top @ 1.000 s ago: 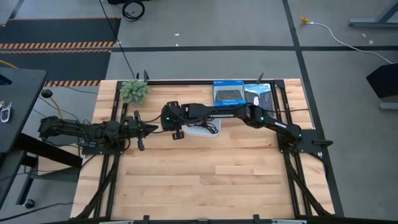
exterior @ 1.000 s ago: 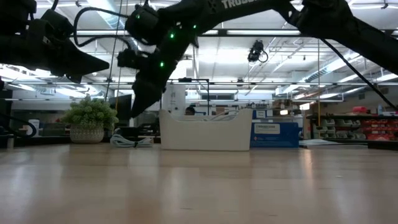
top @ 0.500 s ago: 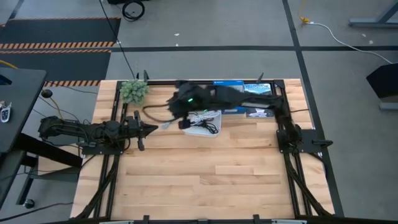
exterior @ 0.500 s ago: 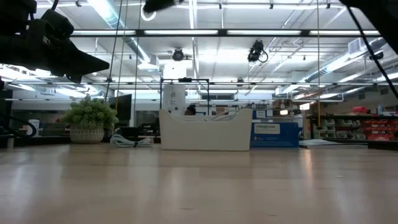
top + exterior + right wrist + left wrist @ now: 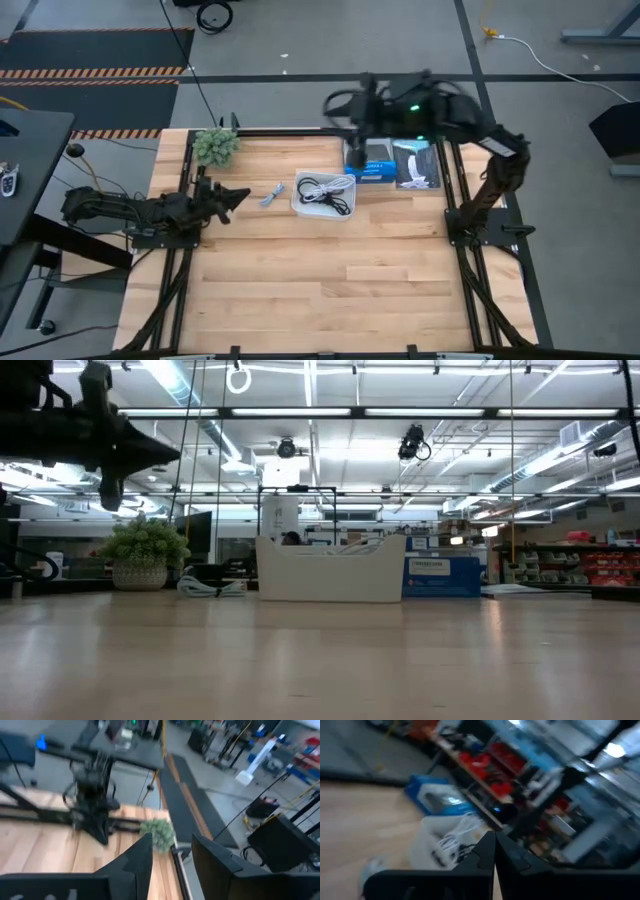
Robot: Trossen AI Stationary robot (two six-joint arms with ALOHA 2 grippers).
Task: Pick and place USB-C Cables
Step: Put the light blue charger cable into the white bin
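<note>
A white tray on the far middle of the table holds a coiled white cable and a black cable. A small grey cable lies on the wood just left of the tray. My left gripper hovers level at the table's left, shut and empty, pointing at the grey cable and tray; its closed fingers show in the left wrist view. My right gripper is raised high over the far edge, open and empty, and the right wrist view shows a bare gap.
A small potted plant stands at the far left corner. Two blue boxes lie at the far edge, right of the tray. Black frame rails run along the table's left, right and far sides. Bare wood fills the near half.
My right gripper has risen steeply from the spot left of the tray and swung back toward the far right, staying open. The small grey cable it had covered now lies in plain view on the wood. My left gripper has rolled about its own axis in place.
</note>
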